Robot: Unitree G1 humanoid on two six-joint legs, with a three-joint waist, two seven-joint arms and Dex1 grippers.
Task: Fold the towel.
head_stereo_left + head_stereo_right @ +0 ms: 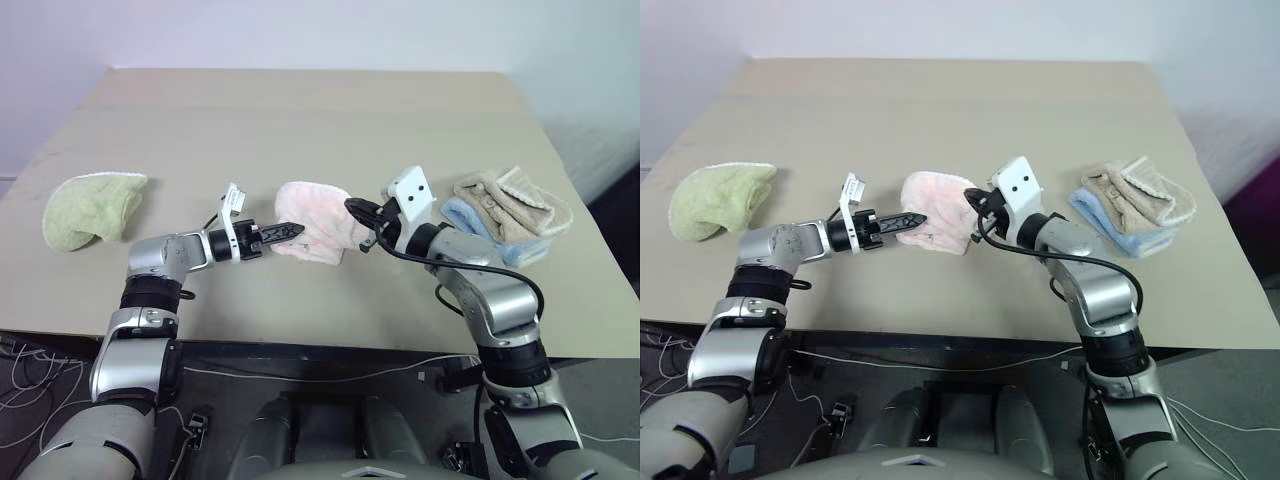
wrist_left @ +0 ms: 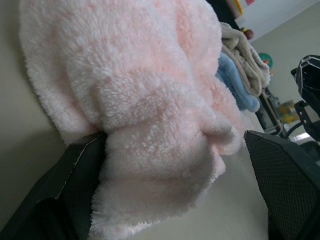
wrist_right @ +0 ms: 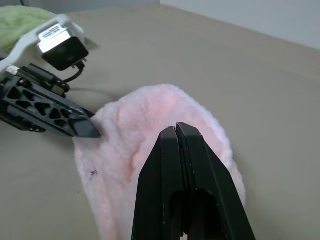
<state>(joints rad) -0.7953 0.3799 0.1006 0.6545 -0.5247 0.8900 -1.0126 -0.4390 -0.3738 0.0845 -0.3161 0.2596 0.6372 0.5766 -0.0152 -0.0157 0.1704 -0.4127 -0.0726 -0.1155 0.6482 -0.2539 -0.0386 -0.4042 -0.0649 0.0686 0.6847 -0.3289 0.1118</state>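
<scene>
Towel, pale pink and fluffy, lies bunched in a loose fold a little above the middle of the head-camera frame, on the tan table, with a claw at each side of it. The left claw comes in from the left of the frame, level with the towel's lower left edge. In the left wrist view its two black fingers stand wide apart with a thick fold of the pink pile between them; one finger lies against the cloth, the other stands clear of it, so the claw grips nothing. The right claw reaches in from the right of the frame to the towel's right edge. In the right wrist view its fingers are pressed flat together with the pink towel behind them; whether any cloth is caught at their tips cannot be told. That same view shows a small dark mark on the towel's near side, and the tip of the left claw touching the towel's edge.

A light green towel lies at the left edge of the frame, well apart from the pink one. A beige towel sits folded on a blue towel at the right of the frame, beyond the right arm.
</scene>
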